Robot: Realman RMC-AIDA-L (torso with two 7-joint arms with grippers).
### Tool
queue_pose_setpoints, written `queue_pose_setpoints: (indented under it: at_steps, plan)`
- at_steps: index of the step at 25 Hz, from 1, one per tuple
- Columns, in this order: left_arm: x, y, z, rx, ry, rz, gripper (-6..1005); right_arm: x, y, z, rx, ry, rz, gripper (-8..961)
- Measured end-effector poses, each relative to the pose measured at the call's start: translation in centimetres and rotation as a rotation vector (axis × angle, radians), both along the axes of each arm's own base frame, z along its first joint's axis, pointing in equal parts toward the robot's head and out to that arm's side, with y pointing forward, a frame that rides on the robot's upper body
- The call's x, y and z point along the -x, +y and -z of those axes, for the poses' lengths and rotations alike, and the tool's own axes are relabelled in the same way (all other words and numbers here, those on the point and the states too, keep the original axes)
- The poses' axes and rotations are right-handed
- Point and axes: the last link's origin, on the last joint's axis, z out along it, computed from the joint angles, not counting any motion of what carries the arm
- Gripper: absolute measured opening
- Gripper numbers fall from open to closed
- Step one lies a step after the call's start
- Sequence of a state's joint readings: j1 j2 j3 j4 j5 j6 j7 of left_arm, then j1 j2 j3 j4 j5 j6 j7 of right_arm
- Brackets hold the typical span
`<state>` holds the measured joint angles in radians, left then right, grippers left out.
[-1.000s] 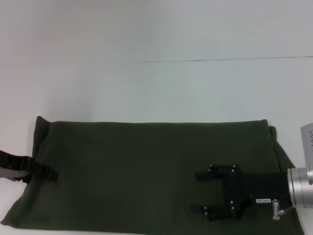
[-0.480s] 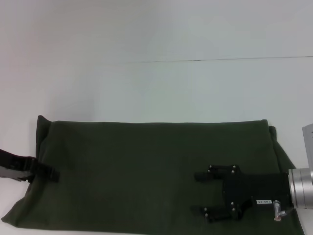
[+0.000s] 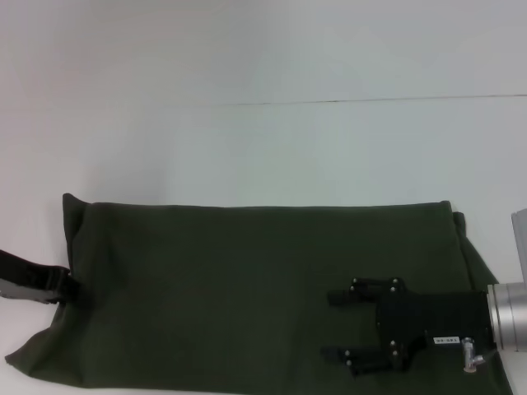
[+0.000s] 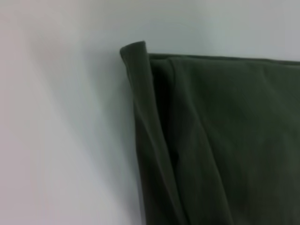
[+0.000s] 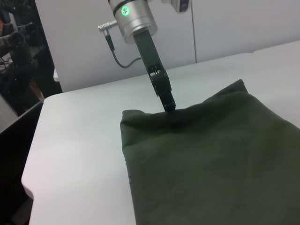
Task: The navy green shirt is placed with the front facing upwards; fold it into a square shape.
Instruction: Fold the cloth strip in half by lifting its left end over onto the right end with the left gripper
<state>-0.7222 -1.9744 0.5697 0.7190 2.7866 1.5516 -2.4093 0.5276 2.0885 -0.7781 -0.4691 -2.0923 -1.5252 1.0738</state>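
At 9 o'clock, your left gripper is closing on shirt edge; right gripper, 4 o'clock, jaws spread over shirt.

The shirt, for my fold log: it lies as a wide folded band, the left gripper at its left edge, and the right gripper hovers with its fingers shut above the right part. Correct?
One slip: the right gripper has its fingers open, a clear gap showing in the head view. The rest holds: the shirt lies as a wide folded band, with the left gripper at its left edge.
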Motion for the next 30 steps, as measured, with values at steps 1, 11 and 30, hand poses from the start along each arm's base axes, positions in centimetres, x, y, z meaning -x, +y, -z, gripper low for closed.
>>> queue_pose_setpoints:
  at_steps: [1, 11, 30]
  plan:
    - [0.0, 0.0, 0.1, 0.002, 0.002, 0.001, 383, 0.0, 0.0, 0.0, 0.000, 0.000, -0.001, 860]
    - [-0.1, 0.1, 0.0, 0.002, 0.004, -0.002, 85, 0.0, 0.0, -0.2, 0.005, 0.004, 0.007, 859]
    - [-4.3, 0.2, -3.1, -0.034, -0.167, 0.004, 50, 0.3, 0.2, -0.2, -0.015, 0.019, 0.003, 860]
